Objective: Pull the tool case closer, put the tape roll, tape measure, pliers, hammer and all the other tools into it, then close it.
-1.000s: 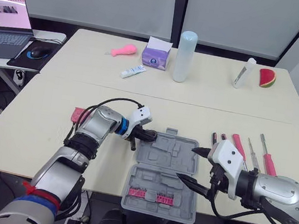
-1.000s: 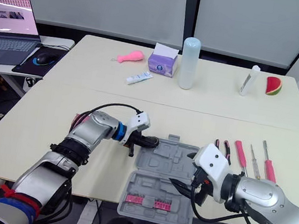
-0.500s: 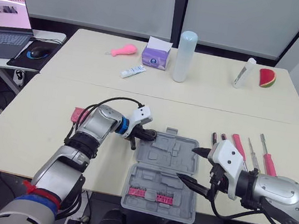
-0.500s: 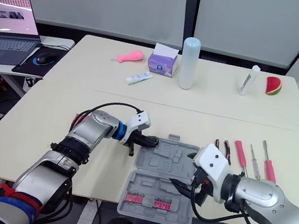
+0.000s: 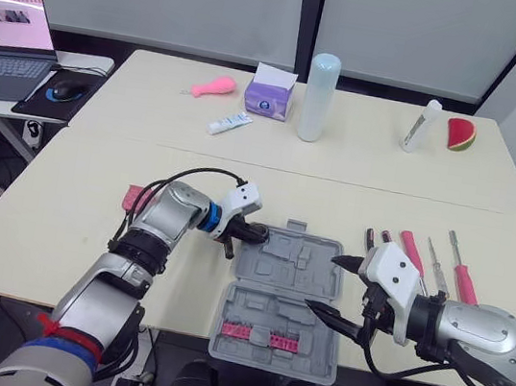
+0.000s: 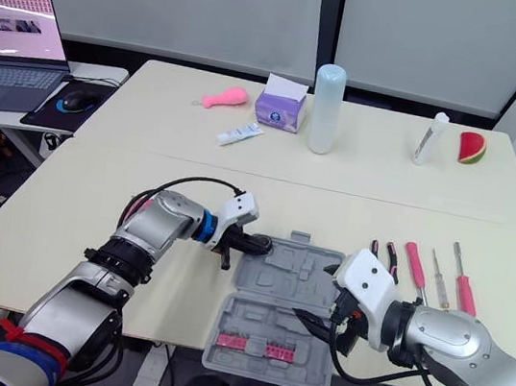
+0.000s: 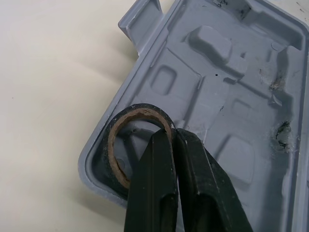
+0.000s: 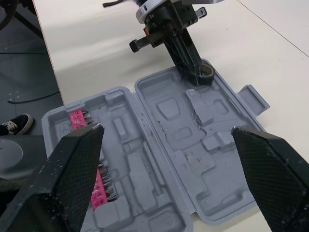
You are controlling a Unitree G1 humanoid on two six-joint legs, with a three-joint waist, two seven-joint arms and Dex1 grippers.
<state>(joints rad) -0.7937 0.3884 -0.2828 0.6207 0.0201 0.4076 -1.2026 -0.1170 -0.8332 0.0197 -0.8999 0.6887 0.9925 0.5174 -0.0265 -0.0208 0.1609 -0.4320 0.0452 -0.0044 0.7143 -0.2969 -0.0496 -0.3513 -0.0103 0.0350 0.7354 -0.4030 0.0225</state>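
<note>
The grey tool case (image 5: 304, 264) lies open near the table's front edge, with pink bits (image 5: 261, 336) in its near half. My left gripper (image 5: 258, 235) is shut on the black tape roll (image 7: 110, 145), holding it in the far-left corner of the case's far half. The roll's wall sits pinched between the fingers (image 7: 152, 193). My right gripper (image 5: 324, 283) stands open just right of the case, with nothing between its fingers. Pliers (image 5: 376, 238) and several red-handled tools (image 5: 460, 274) lie in a row to the right. A pink object (image 5: 133, 198) lies partly behind my left arm.
At the back stand a tall pale bottle (image 5: 319, 97), a purple tissue box (image 5: 271, 93), a pink item (image 5: 214, 86), a white tube (image 5: 230, 123), a white bottle (image 5: 422, 125) and a watermelon slice (image 5: 460, 134). A laptop (image 5: 4, 39) sits on a side desk, far left.
</note>
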